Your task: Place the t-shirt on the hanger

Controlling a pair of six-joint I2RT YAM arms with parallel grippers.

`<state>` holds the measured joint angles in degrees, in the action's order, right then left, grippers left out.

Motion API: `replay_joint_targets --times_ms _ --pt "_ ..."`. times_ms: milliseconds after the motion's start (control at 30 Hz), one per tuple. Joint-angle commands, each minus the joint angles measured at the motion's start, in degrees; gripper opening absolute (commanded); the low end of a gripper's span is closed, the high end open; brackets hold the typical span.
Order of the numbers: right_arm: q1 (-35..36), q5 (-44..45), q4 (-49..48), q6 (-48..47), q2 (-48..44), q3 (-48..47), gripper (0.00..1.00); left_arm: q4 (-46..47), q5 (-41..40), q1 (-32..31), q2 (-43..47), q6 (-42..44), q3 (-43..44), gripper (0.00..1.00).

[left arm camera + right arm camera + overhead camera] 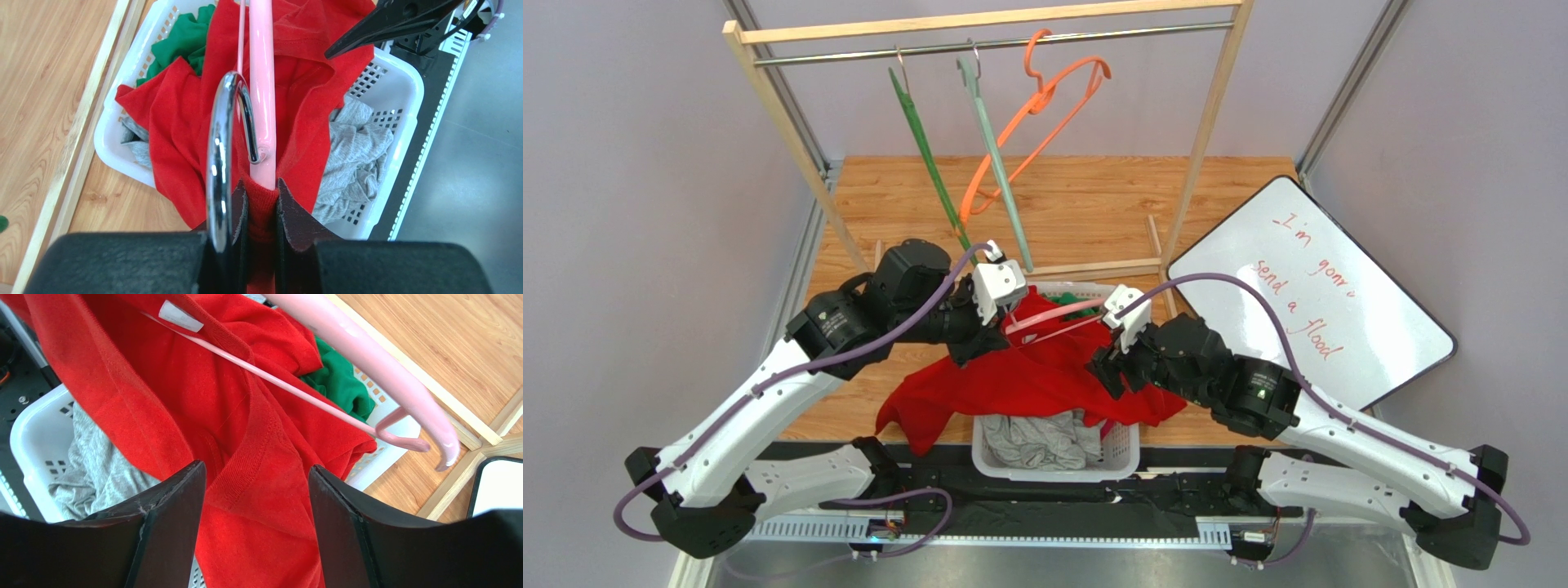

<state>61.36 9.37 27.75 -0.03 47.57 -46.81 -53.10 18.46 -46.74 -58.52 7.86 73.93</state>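
Below, white basket [1053,472], grey garment [1044,436], t-shirt [1014,382] draped over

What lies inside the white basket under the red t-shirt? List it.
In the basket, a grey garment shows at the near side and a green garment at the far side. The t-shirt drapes over the middle, so anything beneath it is hidden.

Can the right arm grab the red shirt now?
Probably yes. The right gripper is open, and the t-shirt lies right between its fingers with nothing in the way. The left gripper clamps the hanger.
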Motion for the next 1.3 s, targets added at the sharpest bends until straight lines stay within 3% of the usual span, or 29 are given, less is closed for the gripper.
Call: replay_joint_targets --times_ms 0,367,467,567,600,700,833,1000,1267 --pt "1.6 5.5 -4.7 2.7 1.7 -0.1 0.66 4.3 -0.3 0.7 -0.1 -1.6 2.5 0.00" --pt "2.6 13.5 -5.2 1.4 5.1 2.5 0.65 4.5 0.9 2.9 -0.7 -3.8 3.6 0.00" --pt "1.8 15.3 -1.4 3.6 3.7 1.9 0.56 3.7 0.7 3.6 -0.2 -4.4 3.4 0.00" --pt "-0.7 13.9 4.6 6.5 2.1 0.8 0.40 3.4 3.9 6.9 0.5 -6.1 3.1 0.00" --pt "-1.8 13.1 5.4 6.7 1.7 1.6 0.20 3.5 4.7 8.5 0.8 -6.9 2.8 0.00" --pt "-6.9 9.6 7.9 7.7 1.2 2.6 0.01 5.2 7.8 9.6 2.9 -7.1 1.8 0.00" --pt "-13.0 3.7 8.5 7.5 -0.5 1.7 0.00 6.3 9.2 9.7 5.5 -5.8 0.3 0.00" --pt "-15.6 0.6 7.3 5.7 -1.7 1.3 0.00 5.6 11.2 9.7 6.0 -2.7 -0.9 0.00" --pt "-23.3 -3.4 7.4 5.1 -2.9 -0.6 0.00 -0.1 16.5 9.6 11.4 13.0 -4.0 0.00"
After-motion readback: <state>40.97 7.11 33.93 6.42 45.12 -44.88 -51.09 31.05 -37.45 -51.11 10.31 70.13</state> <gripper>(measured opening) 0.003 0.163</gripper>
